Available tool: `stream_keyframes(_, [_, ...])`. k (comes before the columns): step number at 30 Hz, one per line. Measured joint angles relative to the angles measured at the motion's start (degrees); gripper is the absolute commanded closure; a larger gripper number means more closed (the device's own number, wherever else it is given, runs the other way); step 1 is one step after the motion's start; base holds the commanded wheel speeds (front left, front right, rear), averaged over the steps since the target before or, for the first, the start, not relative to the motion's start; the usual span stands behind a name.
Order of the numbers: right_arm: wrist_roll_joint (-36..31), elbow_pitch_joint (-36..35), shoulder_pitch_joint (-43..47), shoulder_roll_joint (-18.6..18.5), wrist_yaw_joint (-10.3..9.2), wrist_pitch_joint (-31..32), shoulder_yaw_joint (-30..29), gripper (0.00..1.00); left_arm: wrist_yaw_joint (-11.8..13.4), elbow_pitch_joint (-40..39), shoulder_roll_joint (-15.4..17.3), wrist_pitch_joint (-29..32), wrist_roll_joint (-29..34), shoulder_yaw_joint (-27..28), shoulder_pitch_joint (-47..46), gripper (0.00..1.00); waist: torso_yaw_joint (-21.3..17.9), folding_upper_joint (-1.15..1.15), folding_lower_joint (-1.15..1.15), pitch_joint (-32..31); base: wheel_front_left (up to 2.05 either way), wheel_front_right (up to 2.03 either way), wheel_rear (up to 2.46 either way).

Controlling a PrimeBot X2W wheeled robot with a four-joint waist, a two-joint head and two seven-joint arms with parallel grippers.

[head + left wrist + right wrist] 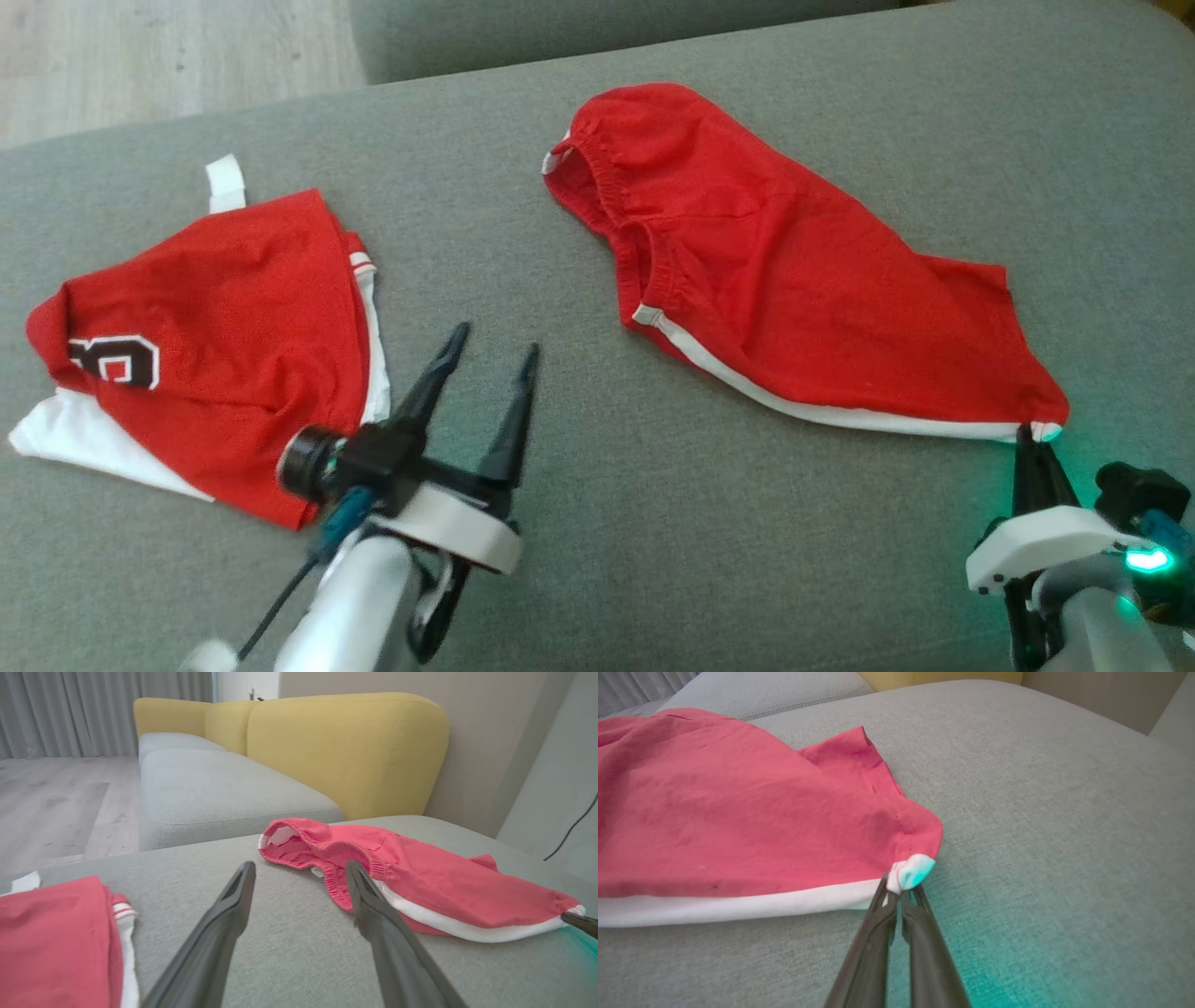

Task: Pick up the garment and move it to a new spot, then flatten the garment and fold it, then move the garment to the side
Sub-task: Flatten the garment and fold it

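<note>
The shorts (794, 280) lie crumpled on the right of the grey cushion (607, 523). The right end effector (1032, 439) is clenched on their white-trimmed near corner, seemingly to lift them by the hem. The left end effector (497, 339) hangs released between the shorts and a folded jersey (215, 327), free to help.
</note>
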Motion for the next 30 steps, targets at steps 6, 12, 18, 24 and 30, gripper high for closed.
stream_keyframes(6, [-0.31,-1.0,-0.55,0.01,0.0,0.0,0.35,1.0,-0.3,0.65,0.64,4.45,-2.07,-10.73,-4.38,0.0,-1.01,0.0,0.0,1.25,0.0,0.0,0.0])
stream_keyframes(12, [-0.1,-1.57,-2.13,0.0,0.0,-0.01,2.07,1.0,-0.73,2.86,3.25,9.58,-7.79,-20.2,-10.17,0.0,-2.29,0.0,0.0,3.21,0.0,0.0,0.0])
stream_keyframes(18, [0.81,-1.82,-2.29,0.0,0.0,-0.01,3.8,1.0,-0.73,7.87,4.75,10.01,-9.07,-21.11,-15.69,0.0,-3.69,0.0,0.0,4.89,0.0,0.0,0.0])
stream_keyframes(24, [1.74,-2.31,-2.73,-0.01,0.0,-0.01,5.26,1.0,-0.73,11.56,4.76,9.67,-9.8,-24.01,-19.76,0.0,-4.68,0.0,0.01,6.39,0.0,0.0,0.0])
stream_keyframes(30, [2.59,-2.63,-3.8,-0.01,0.0,-0.01,6.57,1.0,-0.73,13.51,5.08,9.1,-11.72,-27.26,-22.8,0.0,-5.72,0.0,0.01,7.47,0.0,0.0,0.0])
